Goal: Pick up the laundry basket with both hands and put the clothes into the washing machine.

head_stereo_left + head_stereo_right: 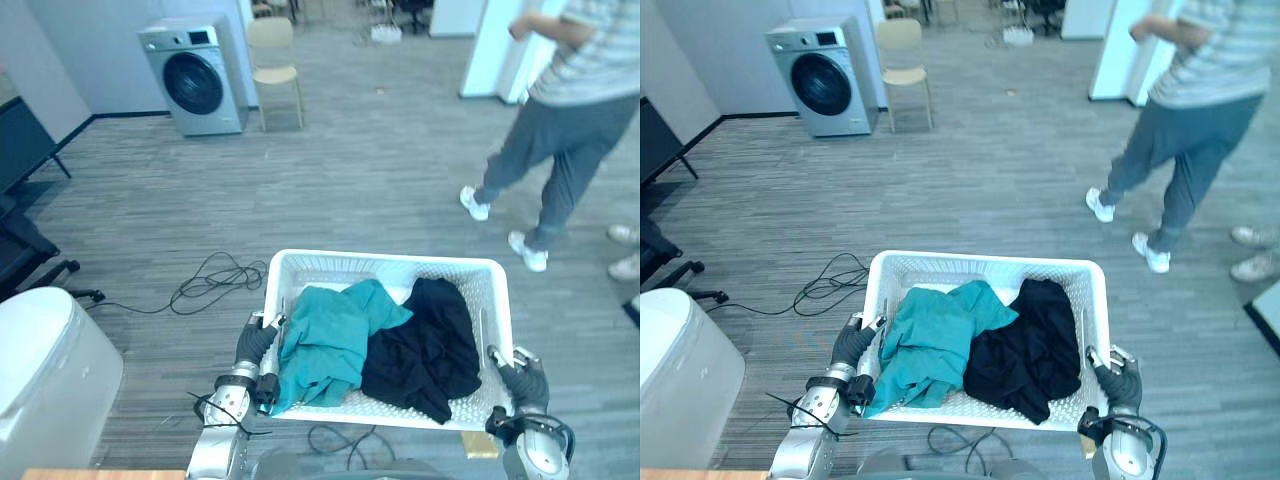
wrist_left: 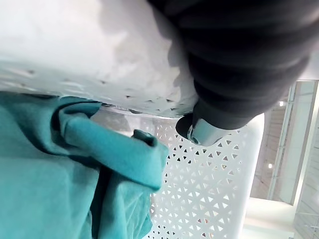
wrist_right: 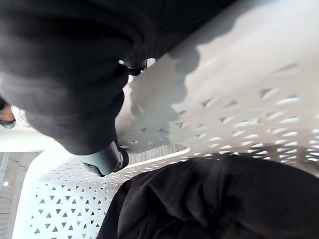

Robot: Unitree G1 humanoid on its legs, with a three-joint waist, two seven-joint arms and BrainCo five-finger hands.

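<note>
From the head views we see the white laundry basket (image 1: 385, 258) between our left hand (image 1: 256, 345) and right hand (image 1: 522, 378), one at each side rim. The washing machine (image 1: 195, 78) stands well apart across the floor, beside a chair (image 1: 275, 60), and a person (image 1: 570, 130) is walking at the right. The wrist views add the grip. The left thumb (image 2: 199, 133) and the right thumb (image 3: 105, 160) each hook over the rim against the perforated wall, so both hands clasp the basket. Inside, a teal garment (image 1: 325, 345) lies touching a black garment (image 1: 425, 350).

I see the white perforated basket (image 1: 330, 266) sitting level, teal garment (image 1: 325, 345) left inside, black garment (image 1: 428, 345) right; grey washing machine (image 1: 196, 76) far back-left, door closed.
</note>
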